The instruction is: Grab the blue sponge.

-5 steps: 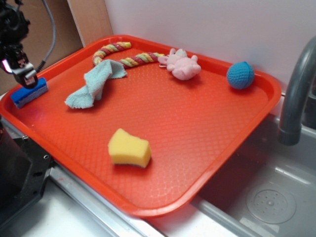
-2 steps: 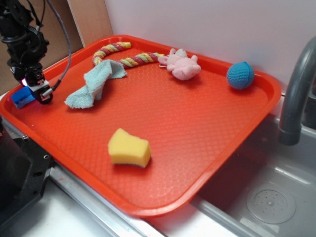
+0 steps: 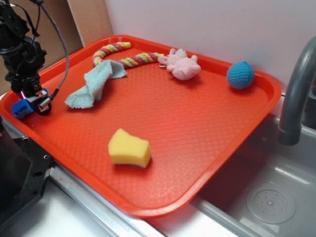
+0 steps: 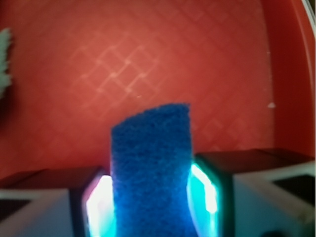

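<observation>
Hand [image 4: 150, 197] clenched on small bright-blue rectangular sponge block [image 4: 150, 173], pads touching both sides. Grasp step looks done; next prob. lift straight up off red plastic tray surface [image 3: 197, 128] w/o slipping.

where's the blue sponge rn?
In the exterior view the blue sponge sits at the tray's far left edge, pinched in the gripper, left of the teal cloth. The wrist view shows it between both fingers.

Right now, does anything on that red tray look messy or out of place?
Only small things: the cloth lies crumpled over the middle of the rope, and the blue sponge sits squeezed between the pincer pads at the tray edge. Nothing is spilled or visibly damaged.
</observation>
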Motion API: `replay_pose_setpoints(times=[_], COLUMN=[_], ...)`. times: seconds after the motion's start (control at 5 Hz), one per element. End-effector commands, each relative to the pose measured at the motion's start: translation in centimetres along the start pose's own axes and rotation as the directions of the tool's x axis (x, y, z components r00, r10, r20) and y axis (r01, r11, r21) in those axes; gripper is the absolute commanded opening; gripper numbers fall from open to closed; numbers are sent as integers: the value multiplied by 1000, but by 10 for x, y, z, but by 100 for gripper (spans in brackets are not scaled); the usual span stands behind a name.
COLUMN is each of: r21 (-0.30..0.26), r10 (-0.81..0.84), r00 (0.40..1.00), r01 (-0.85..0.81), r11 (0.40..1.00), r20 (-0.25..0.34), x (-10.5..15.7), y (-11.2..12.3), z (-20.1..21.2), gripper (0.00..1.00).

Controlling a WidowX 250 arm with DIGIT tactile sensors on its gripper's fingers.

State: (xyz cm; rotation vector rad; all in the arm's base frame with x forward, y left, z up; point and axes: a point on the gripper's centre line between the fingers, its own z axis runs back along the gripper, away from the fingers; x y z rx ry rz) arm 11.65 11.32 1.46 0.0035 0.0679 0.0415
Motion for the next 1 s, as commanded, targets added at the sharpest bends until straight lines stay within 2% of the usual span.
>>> replay_pose_setpoints(times=[0.0, 0.2, 0.4, 0.6, 0.8], r21=[-89, -92, -153, -126, -95], r10=[68, 108, 120, 89, 78], r00=[998, 992, 983, 974, 960], r01=[-69, -101, -98, -63, -54], r11=[994, 991, 983, 990, 994], r20=[-13, 72, 137, 210, 270], x=[-3, 35, 27, 21, 13], y=[-9, -61, -89, -103, -107], z=[62, 115, 170, 219, 249], gripper=[0, 0, 0, 0, 0])
